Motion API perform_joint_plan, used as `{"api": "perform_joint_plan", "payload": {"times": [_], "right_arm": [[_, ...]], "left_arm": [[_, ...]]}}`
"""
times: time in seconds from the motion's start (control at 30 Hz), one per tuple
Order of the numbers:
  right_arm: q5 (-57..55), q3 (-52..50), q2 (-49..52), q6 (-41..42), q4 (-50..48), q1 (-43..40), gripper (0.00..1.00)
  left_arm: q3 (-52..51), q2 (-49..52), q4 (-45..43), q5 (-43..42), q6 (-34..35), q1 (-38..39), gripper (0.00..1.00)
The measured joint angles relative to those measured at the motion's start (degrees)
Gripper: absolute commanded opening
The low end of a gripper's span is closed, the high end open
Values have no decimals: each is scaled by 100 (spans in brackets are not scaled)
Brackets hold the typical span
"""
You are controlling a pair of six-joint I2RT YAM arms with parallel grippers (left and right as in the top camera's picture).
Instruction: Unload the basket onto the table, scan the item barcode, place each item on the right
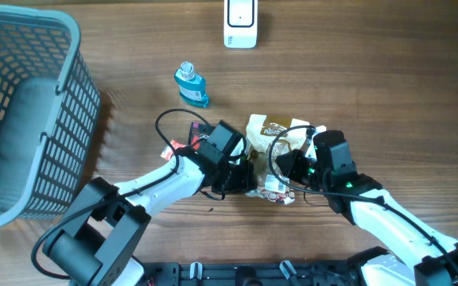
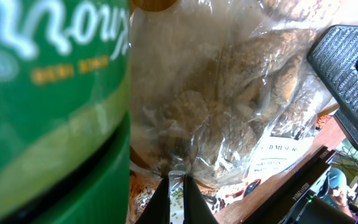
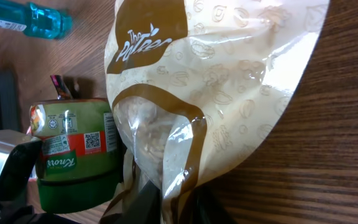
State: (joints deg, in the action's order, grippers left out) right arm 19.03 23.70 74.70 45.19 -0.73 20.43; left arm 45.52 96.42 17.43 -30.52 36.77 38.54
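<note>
Left tool (image 2: pixel 176 188) pinches the snack bag (image 3: pixel 229 74), right tool slightly open at its edge — green jar (image 3: pixel 73 158) just left of both.

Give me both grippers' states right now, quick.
Left gripper: closed, pinching the snack bag.
Right gripper: slightly open at the same snack bag's edge.

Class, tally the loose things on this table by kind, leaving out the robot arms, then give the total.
Basket: 1
Scanner: 1
Bottle: 1
Bag: 1
Jar: 1
Packet: 1
Total: 6
</note>
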Motion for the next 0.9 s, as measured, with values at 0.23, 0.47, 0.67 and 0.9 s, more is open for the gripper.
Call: {"api": "perform_joint_plan", "payload": {"times": [0.23, 0.47, 0.67, 0.9], "right_arm": [[7, -2, 0, -197, -149, 0, 100], [-39, 7, 348, -61, -221, -2, 100], [-9, 175, 807, 448, -750, -98, 100], [393, 197, 1134, 721, -1257, -199, 76]], "left_arm": [[7, 0, 9, 0, 0, 0, 4], [9, 0, 28, 0, 0, 0, 4], [35, 0, 98, 0, 0, 0, 4], [35, 0, 98, 2, 7, 0, 4]]}}
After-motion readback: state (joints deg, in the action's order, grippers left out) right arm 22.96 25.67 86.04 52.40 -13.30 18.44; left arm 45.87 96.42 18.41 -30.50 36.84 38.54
